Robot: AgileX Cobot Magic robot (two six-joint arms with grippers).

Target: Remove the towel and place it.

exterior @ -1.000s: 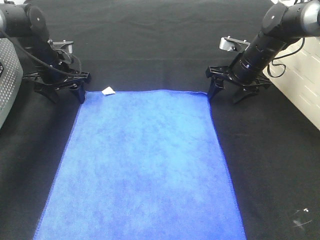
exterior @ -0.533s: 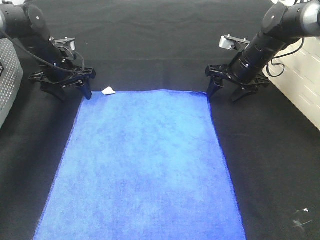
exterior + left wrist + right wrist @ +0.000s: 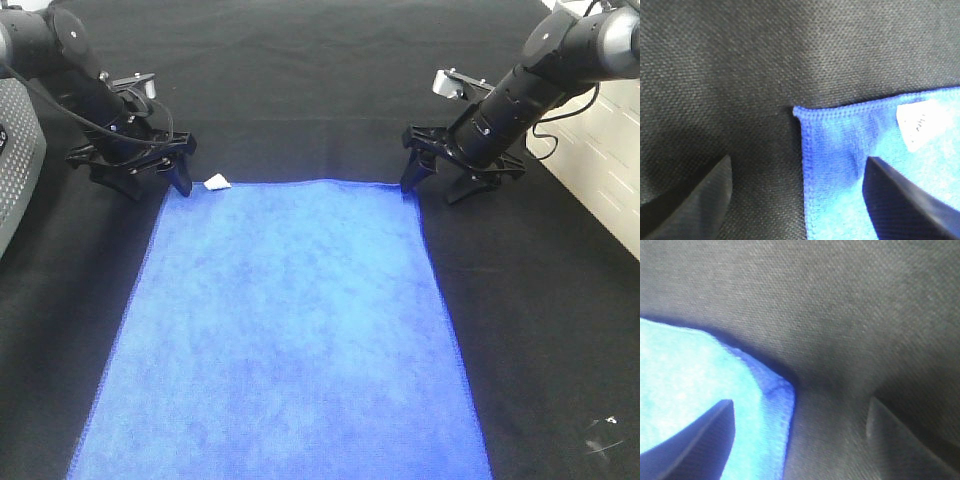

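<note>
The towel (image 3: 280, 330) lies spread flat on the bench (image 3: 540, 330). At its two far corners we hold the left tool (image 3: 150, 182) and the right tool (image 3: 432, 186), both spread wide and gripping nothing. Closing now, we might pinch the black cloth (image 3: 300, 100) along with the towel, or slip off its thin edge. Only the wrist views show each corner sitting between the fingers. Only the high view shows the whole spread.

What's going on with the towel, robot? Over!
Left gripper open over a far corner of the towel. Right gripper open over the other far corner. Flat, not gripped. Nothing in the way.
</note>
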